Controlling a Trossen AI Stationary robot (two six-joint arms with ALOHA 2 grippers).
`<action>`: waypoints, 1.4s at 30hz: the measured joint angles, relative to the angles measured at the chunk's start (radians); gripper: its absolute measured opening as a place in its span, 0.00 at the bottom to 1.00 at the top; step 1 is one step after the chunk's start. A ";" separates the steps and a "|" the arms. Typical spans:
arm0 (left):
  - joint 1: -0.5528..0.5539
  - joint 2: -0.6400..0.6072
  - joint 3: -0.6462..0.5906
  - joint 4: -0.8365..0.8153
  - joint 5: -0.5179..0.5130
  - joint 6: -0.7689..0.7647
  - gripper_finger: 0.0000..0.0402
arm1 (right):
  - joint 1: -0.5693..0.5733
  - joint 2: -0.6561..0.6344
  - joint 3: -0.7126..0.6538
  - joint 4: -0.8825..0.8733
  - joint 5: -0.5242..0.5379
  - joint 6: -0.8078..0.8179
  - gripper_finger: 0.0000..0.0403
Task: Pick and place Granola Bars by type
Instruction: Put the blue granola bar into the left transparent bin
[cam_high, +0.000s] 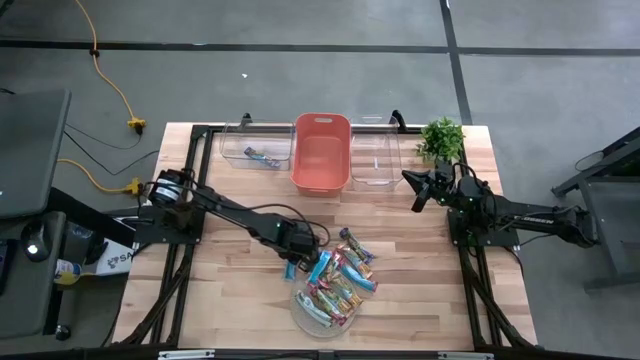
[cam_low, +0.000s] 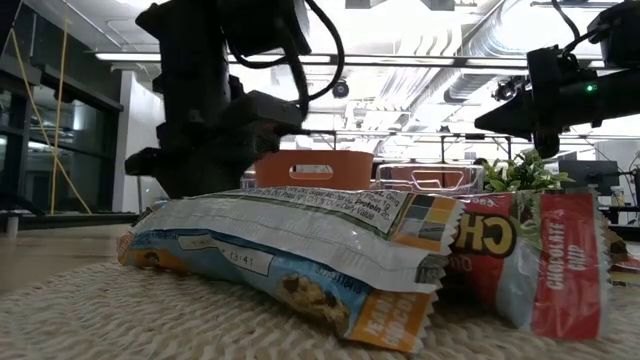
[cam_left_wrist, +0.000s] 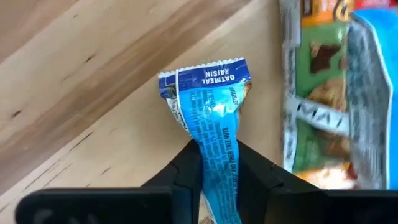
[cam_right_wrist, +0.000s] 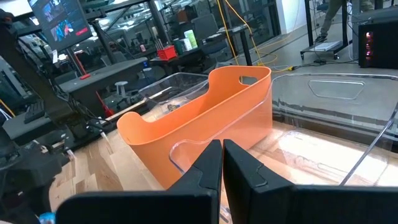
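Note:
Several granola bars (cam_high: 338, 280) in blue, red-and-blue and tan wrappers lie heaped on a round coiled mat (cam_high: 305, 312) at the table's near middle. My left gripper (cam_high: 292, 262) is at the heap's left edge, shut on a blue bar (cam_left_wrist: 211, 106) marked oatmeal raisin. One blue bar (cam_high: 262, 156) lies in the left clear bin (cam_high: 256, 143). My right gripper (cam_high: 417, 193) is shut and empty, raised near the right clear bin (cam_high: 375, 160). My left gripper pinches the blue bar between its two fingers (cam_left_wrist: 183, 171), across the wrapper's middle part (cam_left_wrist: 217, 158), which is squeezed narrow there. The crimped end (cam_left_wrist: 205, 74) sticks out past the fingertips over the bare wood. Whether the bar touches the table, I cannot tell.
An orange bin (cam_high: 321, 150) stands between the two clear bins along the far edge. A small green plant (cam_high: 441, 138) is at the far right corner. Bare wood (cam_high: 200, 290) lies left and right of the mat.

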 joint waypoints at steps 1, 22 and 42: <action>0.000 -0.011 0.000 -0.002 0.000 0.012 0.16 | 0.000 0.000 0.000 0.000 0.000 0.000 0.00; 0.042 -0.461 0.002 0.502 0.277 0.636 0.15 | 0.000 0.002 0.000 -0.001 0.000 0.000 0.00; 0.134 -0.497 0.003 0.951 0.463 0.683 0.15 | 0.000 0.013 0.000 0.000 0.000 0.000 0.00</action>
